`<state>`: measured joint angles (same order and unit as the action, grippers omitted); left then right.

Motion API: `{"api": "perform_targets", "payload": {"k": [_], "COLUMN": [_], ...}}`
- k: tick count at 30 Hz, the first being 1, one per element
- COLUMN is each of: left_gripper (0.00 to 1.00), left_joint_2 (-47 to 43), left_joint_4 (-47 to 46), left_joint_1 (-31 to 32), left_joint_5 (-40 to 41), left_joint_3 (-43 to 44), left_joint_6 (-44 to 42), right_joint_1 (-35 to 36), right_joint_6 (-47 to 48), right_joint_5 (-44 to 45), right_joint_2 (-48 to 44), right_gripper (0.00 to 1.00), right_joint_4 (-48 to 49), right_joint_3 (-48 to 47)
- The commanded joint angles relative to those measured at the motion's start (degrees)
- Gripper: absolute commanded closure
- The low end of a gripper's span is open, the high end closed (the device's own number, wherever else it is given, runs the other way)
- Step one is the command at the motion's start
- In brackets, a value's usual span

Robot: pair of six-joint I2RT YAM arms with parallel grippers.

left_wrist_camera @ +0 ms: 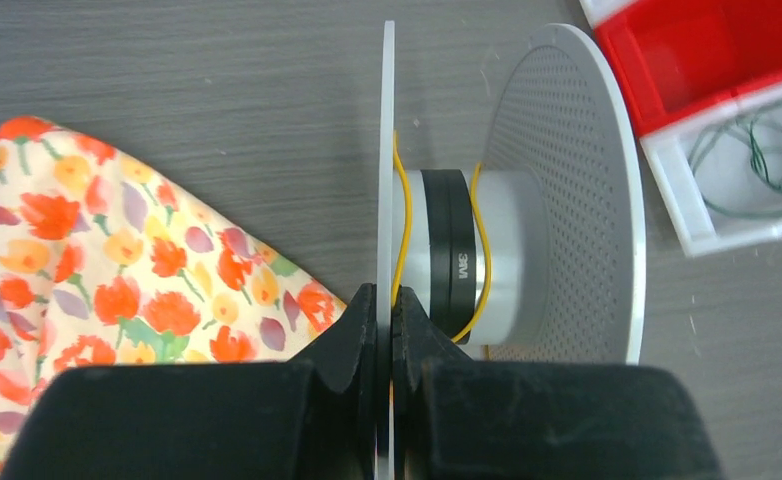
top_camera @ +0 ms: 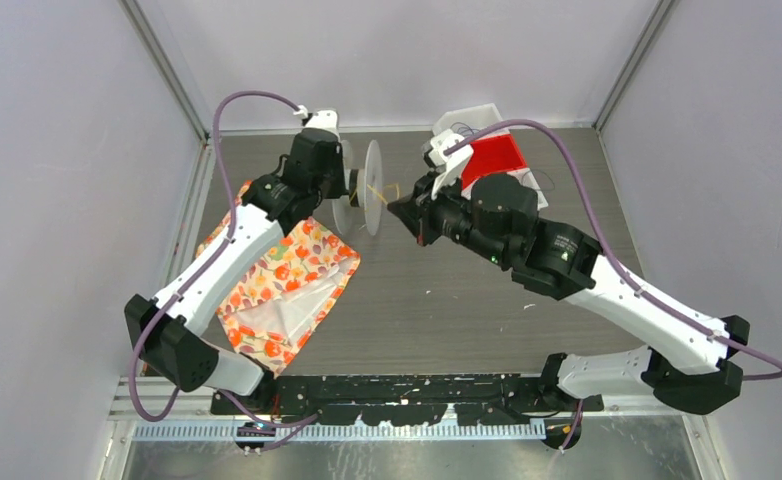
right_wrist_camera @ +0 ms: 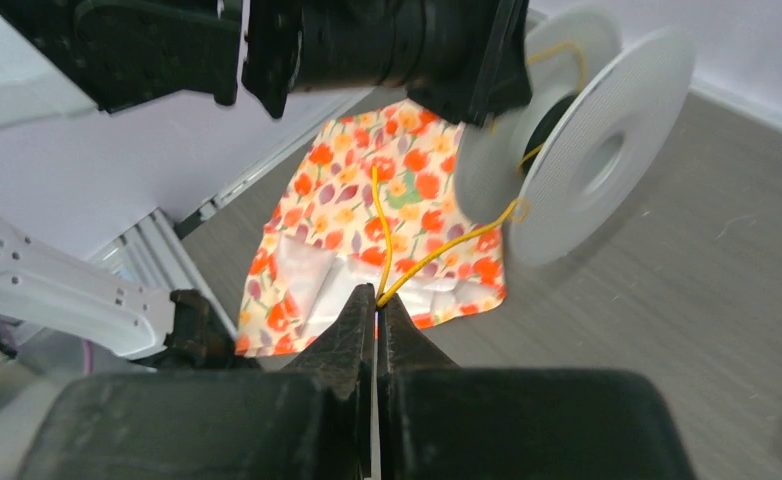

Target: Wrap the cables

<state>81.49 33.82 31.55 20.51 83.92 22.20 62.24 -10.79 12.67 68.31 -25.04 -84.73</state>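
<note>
left tool (left_wrist_camera: 385, 325) clamps spool (left_wrist_camera: 567, 150), band (left_wrist_camera: 454, 250) marked 3m; right tool (right_wrist_camera: 377, 310) holds yellow cable (right_wrist_camera: 445, 252)

A robotics lab cell: plain white panels (top_camera: 57, 150) in aluminium framing (top_camera: 172, 70) box in a grey wood-grain surface (top_camera: 447, 300), with the left arm (top_camera: 232, 245) and right arm (top_camera: 607, 285) bolted to a black rail (top_camera: 407, 385) at its near edge.

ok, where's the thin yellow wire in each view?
Top external: thin yellow wire upper centre, right of the clear plastic spool.
Left wrist: centre, looped round the spool hub.
Right wrist: centre, pinched in the right fingers, running to the spool.
Shared landmark: floral orange cloth.
</note>
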Motion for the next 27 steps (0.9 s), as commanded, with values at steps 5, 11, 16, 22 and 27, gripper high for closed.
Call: {"api": "perform_targets", "payload": {"k": [5,11,16,22,27], "left_gripper": [0.99,0.99,1.00,1.00,1.00], "left_joint_2": [-3.27,-7.57,-11.72,-12.15,-11.54], "left_joint_4": [-5.43,-4.05,-2.07,2.41,5.65], "left_joint_1": [3.47,3.82,3.82,3.81,3.83], "left_joint_5": [-11.60,-24.36,-32.31,-39.64,-43.43], "left_joint_3": [-3.71,-7.15,-7.31,-3.33,0.00], "left_joint_6": [-8.25,-15.28,-18.30,-20.80,-21.93], "right_joint_1": [-11.95,-20.24,-24.70,-25.32,-26.02], "right_joint_6": [4.88,4.22,2.37,-0.62,-0.91], "right_joint_5": [-6.44,-11.02,-15.43,-17.05,-17.37], "right_joint_2": [2.79,4.00,3.87,1.84,-0.56], "right_gripper": [1.00,1.00,1.00,1.00,1.00], "right_joint_4": [2.32,3.02,3.58,5.86,7.58], "right_joint_3": [-0.81,1.32,6.53,13.25,17.54]}}
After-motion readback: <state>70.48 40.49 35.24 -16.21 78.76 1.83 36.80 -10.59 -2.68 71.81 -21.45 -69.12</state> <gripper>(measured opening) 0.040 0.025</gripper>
